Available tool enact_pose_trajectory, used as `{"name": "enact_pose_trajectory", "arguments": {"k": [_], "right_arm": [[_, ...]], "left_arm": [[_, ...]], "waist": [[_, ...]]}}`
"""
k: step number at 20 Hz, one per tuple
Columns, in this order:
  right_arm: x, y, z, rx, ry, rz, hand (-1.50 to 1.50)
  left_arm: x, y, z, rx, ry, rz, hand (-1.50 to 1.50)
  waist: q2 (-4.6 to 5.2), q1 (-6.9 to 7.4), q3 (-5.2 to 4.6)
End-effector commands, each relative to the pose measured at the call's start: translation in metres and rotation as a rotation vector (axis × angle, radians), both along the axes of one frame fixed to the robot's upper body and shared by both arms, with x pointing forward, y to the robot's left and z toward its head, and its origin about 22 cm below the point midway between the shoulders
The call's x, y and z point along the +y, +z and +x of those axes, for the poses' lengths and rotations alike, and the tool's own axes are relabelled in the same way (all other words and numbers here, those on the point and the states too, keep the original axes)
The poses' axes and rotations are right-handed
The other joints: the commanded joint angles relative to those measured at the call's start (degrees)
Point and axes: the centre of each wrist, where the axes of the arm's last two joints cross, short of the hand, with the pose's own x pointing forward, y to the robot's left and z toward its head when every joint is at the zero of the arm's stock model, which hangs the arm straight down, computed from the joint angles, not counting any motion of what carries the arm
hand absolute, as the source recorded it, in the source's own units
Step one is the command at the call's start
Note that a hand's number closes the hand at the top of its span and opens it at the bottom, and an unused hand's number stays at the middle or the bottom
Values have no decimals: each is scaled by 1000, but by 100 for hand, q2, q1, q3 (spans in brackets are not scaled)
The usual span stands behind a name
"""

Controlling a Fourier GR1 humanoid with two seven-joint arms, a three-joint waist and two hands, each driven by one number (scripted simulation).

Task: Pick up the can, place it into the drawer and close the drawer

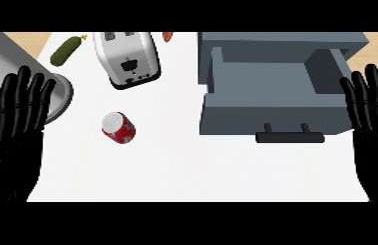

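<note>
Red can rests between left hand and drawer, touching neither.

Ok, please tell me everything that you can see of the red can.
The can is small, with a red body bearing pale marks and a silver top, metal by its look. It seems to stand upright on the white counter, below the toaster and left of the open drawer. Neither the left hand nor the right hand touches it.
</note>
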Motion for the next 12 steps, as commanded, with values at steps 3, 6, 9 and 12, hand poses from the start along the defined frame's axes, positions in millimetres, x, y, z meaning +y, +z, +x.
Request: {"name": "enact_pose_trajectory", "arguments": {"k": [3, 6, 9, 12], "right_arm": [[-8, -3, 6, -20, -8, -14, -150], [7, 5, 5, -46, 5, 18, -150], [-12, -26, -5, 282, -93, 45, -150], [2, -16, -22, 303, -99, 58, -150]], "left_arm": [[-14, -11, 16, -21, -219, -43, -150], [-25, 3, 16, -54, -462, -25, -150], [-7, -26, 16, 338, -285, 75, -150], [-15, -23, 19, 366, -273, 82, -150]], "waist": [[-12, 24, 198], [-22, 18, 195], [-16, -10, 202], [-34, 11, 198]]}}
